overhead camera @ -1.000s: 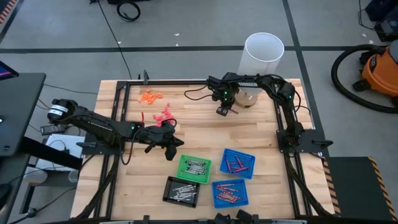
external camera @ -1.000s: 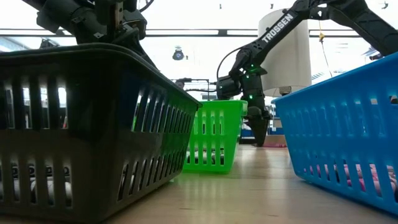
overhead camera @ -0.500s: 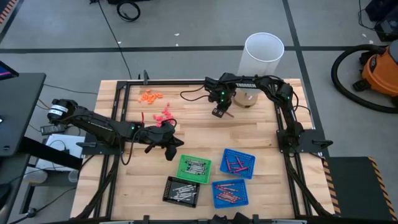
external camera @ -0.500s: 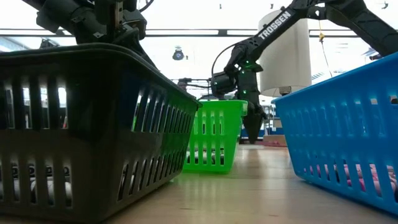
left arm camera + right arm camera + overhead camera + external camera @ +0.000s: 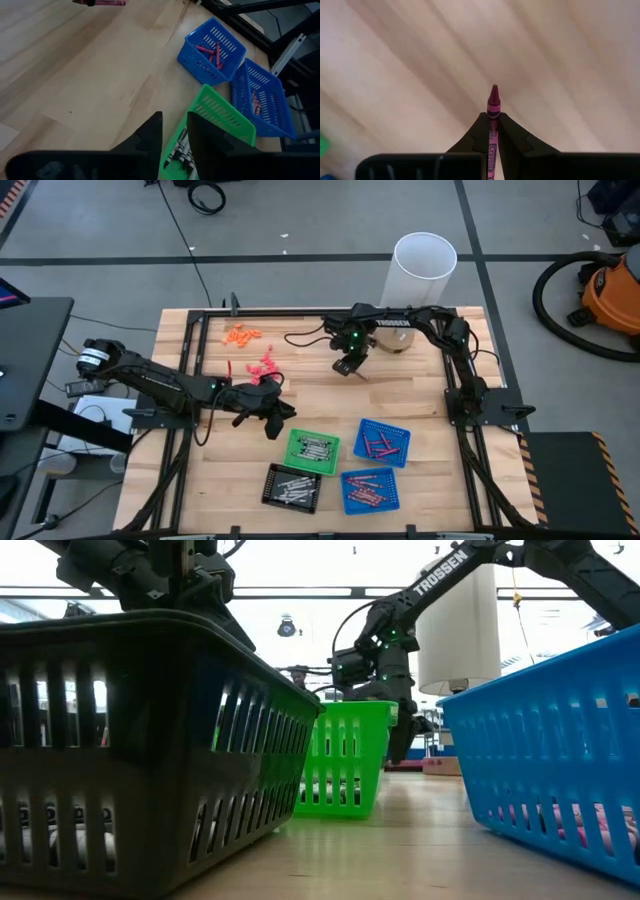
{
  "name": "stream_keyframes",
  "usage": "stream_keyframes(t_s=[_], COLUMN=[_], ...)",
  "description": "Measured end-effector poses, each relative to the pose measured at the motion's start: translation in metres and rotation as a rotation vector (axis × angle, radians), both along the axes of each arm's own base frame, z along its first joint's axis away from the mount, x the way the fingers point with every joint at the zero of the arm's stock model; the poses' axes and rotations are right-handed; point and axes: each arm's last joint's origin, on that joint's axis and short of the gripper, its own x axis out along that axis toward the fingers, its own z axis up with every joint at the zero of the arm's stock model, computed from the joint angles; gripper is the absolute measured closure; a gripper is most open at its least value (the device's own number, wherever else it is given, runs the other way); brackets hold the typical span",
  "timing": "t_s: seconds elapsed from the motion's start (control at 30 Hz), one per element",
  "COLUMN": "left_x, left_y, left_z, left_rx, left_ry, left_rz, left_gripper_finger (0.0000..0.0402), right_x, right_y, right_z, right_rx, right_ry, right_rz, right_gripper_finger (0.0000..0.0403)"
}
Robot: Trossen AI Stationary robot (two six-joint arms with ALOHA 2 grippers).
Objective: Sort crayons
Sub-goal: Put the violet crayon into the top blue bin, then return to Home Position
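Crayon [image 5: 493,107] clamped in right gripper [image 5: 349,367], arm stretched over table centre.

Maroon crayon [image 5: 493,107] lower end hidden between right hand [image 5: 492,131] fingers; table behind blurred.

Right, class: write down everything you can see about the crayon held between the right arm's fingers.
The crayon is a thin magenta-maroon stick with a pointed tip and a paper wrapper carrying dark bands and printed lettering. It is pinched between the two dark fingers of the right gripper, tip poking out past them. Only the fingers touch it; it hangs above the bare wooden table, towards the far side, away from the baskets.
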Motion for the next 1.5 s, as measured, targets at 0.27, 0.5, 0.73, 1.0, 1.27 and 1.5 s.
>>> stream_keyframes(t_s=[0.27, 0.5, 0.73, 1.0, 1.27, 1.5], left_x=[-0.003, -0.016, -0.023, -0.023, -0.018, -0.015], left_y=[0.0, -0.008, -0.018, -0.018, -0.019, -0.02], left_z=[-0.005, -0.018, -0.023, -0.023, -0.018, -0.007], left_rx=[-0.05, -0.03, -0.026, -0.023, -0.013, -0.038], left_ry=[0.063, 0.242, 0.318, 0.318, 0.247, 0.139], left_rz=[-0.004, -0.058, -0.122, -0.126, -0.144, -0.15], left_gripper_finger=[0.0298, 0.0298, 0.0298, 0.0298, 0.0298, 0.0299], right_x=[0.006, 0.017, 0.011, -0.03, -0.064, -0.072], right_y=[0.022, 0.077, 0.149, 0.223, 0.254, 0.256], right_z=[0.009, 0.046, 0.083, 0.083, 0.047, 0.036], right_rx=[0.087, 0.014, -0.066, -0.153, -0.186, -0.139], right_ry=[-0.015, -0.099, -0.147, -0.151, -0.143, -0.097], right_rz=[-0.011, 0.083, 0.207, 0.228, 0.142, 0.108], right_gripper_finger=[0.0376, 0.0376, 0.0376, 0.0376, 0.035, 0.0276])
